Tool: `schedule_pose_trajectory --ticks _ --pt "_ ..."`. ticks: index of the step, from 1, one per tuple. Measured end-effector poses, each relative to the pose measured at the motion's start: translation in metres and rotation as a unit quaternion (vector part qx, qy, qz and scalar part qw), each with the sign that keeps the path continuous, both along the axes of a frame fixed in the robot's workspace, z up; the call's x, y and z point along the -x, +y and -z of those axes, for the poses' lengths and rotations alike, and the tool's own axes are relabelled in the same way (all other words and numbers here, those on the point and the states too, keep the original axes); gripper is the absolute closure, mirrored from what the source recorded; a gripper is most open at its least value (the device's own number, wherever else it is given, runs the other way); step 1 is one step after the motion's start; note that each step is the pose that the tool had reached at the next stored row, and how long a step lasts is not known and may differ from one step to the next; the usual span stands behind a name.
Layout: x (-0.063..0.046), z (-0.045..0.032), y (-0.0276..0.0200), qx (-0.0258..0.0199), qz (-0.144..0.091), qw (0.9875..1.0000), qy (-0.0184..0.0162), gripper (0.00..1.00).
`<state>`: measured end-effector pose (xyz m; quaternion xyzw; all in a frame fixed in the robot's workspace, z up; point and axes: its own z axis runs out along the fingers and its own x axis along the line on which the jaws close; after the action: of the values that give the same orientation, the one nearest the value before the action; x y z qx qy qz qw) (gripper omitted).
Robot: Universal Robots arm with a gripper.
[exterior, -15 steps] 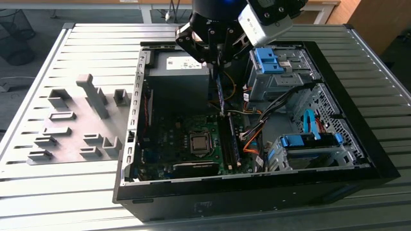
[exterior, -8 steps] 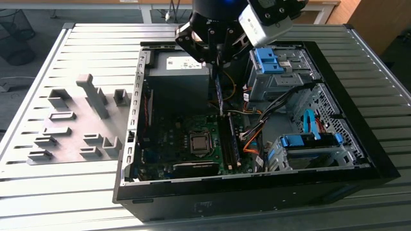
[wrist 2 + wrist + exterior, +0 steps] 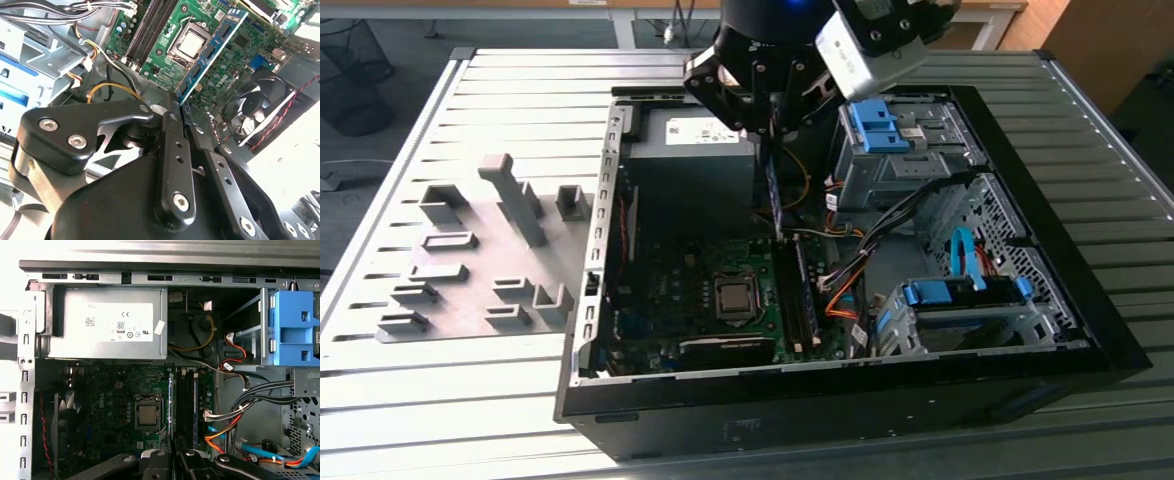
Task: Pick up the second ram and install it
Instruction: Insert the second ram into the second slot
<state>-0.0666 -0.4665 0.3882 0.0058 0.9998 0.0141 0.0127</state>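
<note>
- The gripper (image 3: 774, 122) hangs over the open computer case (image 3: 1067, 300), which lies on its side on the slatted metal table (image 3: 480, 400).
- Its jaws are clamped on the second ram (image 3: 212, 50), a thin blue-green board with small dark chips. In the second wrist view the stick runs from between the black fingers (image 3: 172, 150) out over the motherboard (image 3: 165, 65).
- In the exterior view the second ram (image 3: 773, 185) hangs edge-on below the gripper, its lower end just above the memory slots (image 3: 803, 295) beside the processor socket (image 3: 735, 297). I cannot tell whether it touches a slot.
- In the first wrist view the second ram (image 3: 171, 400) shows as a thin upright edge just beside the dark slots (image 3: 187, 405), with the processor socket (image 3: 147, 412) on its other side.
- The grey power supply (image 3: 107, 322) sits at the far end of the case, and a blue drive bracket (image 3: 294, 327) beside it.
- Orange and black cables (image 3: 225, 432) run near the slots.
- A black fan (image 3: 262, 107) sits near the motherboard in the second wrist view.
- Grey fixture blocks (image 3: 480, 250) stand on the table at the exterior view's left, well apart from the gripper.
</note>
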Motion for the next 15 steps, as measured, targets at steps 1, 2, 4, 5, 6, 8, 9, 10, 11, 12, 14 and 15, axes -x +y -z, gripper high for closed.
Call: schedule_pose_trajectory --ticks 1,2,4,5,6,8,9,10,11,12,14,15 --pt "0.0 0.0016 0.0 -0.0001 0.001 1.0 -0.0001 0.86" --pt "-0.001 0.0036 0.0 -0.0001 0.001 1.0 -0.0001 0.86" --pt "-0.003 0.0071 0.0 -0.0001 0.001 1.0 -0.0001 0.86" --pt "-0.005 0.0089 0.0 0.0 0.001 1.0 0.0 0.86" --pt "-0.006 0.0107 0.0 0.0 0.001 1.0 0.0 0.86" --pt "-0.006 0.0143 -0.0002 -0.0001 0.001 1.0 -0.0001 0.86" --pt "-0.007 0.0163 -0.0003 0.0 0.001 1.0 -0.0001 0.86" --pt "-0.007 0.0181 -0.0003 -0.0001 0.001 1.0 -0.0001 0.86" --pt "-0.007 0.0199 -0.0003 -0.0001 0.001 1.0 -0.0001 0.86" --pt "-0.007 0.0209 -0.0003 -0.0001 0.001 1.0 -0.0001 0.86" --pt "-0.007 0.0213 -0.0003 0.0001 0.001 1.0 0.0 0.86" --pt "-0.007 0.0213 -0.0003 0.0001 0.001 1.0 0.0 0.86"
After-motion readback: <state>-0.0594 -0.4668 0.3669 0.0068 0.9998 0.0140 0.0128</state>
